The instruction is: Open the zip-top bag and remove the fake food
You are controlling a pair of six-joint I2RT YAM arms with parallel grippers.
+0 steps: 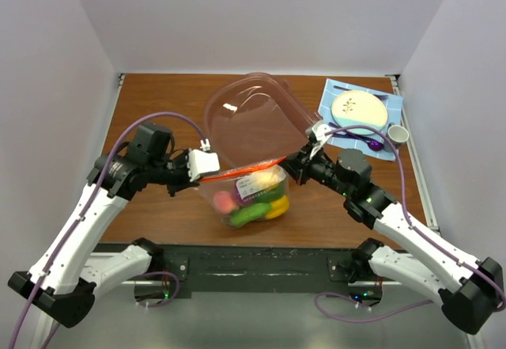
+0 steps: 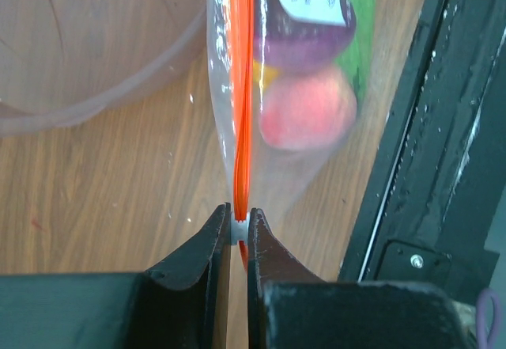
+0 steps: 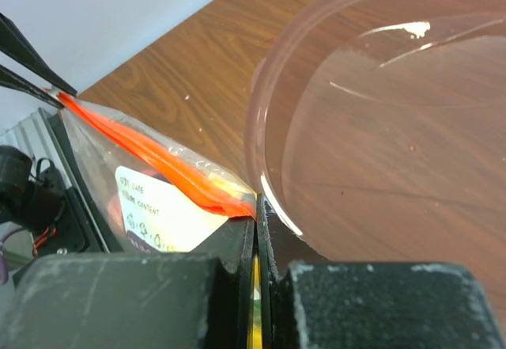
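I have the bag (image 1: 237,186) at the centre of the table (image 1: 158,104), its zip (image 1: 247,172) running 9-to-3 o'clock, with the left gripper (image 2: 238,221) clamped on the 9 o'clock end, the right gripper (image 3: 257,208) clamped on the 3 o'clock end, and the food (image 1: 265,199) sagging toward 6 o'clock.

Probably a lab: white-walled booth (image 1: 47,48) around wooden table (image 1: 158,104)

a brown wood-grain table (image 1: 150,111) sits boxed in by plain pale walls (image 1: 261,17) at the back and both sides, under soft, even light. a black panel (image 1: 261,266) runs along its near edge, a grey metal rail (image 1: 413,139) down its right side.
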